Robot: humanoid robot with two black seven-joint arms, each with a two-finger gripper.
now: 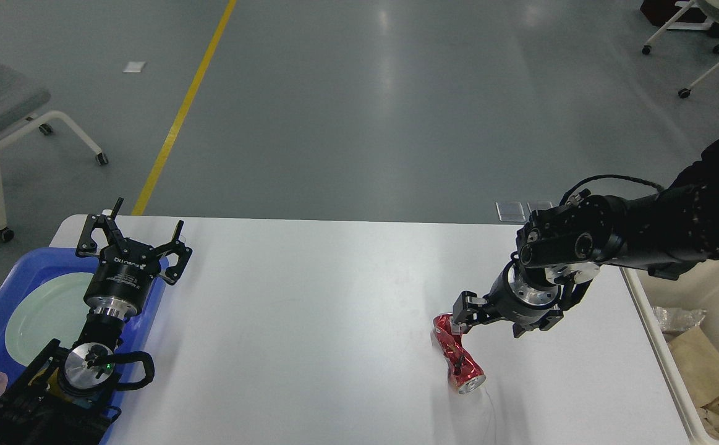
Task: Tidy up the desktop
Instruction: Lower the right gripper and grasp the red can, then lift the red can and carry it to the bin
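This looks like a robotics lab or industrial test hall rather than a home. The floor [359,93] filling the upper half of the frame is smooth grey-green coated concrete that reflects ceiling lights, and a yellow painted line [180,111] runs across it at upper left, as in a marked work zone. A wheeled grey chair [0,117] stands at the left edge, and white castor-footed frames [699,43] sit at upper right. The plain white bench [310,296] occupies the lower half of the frame.
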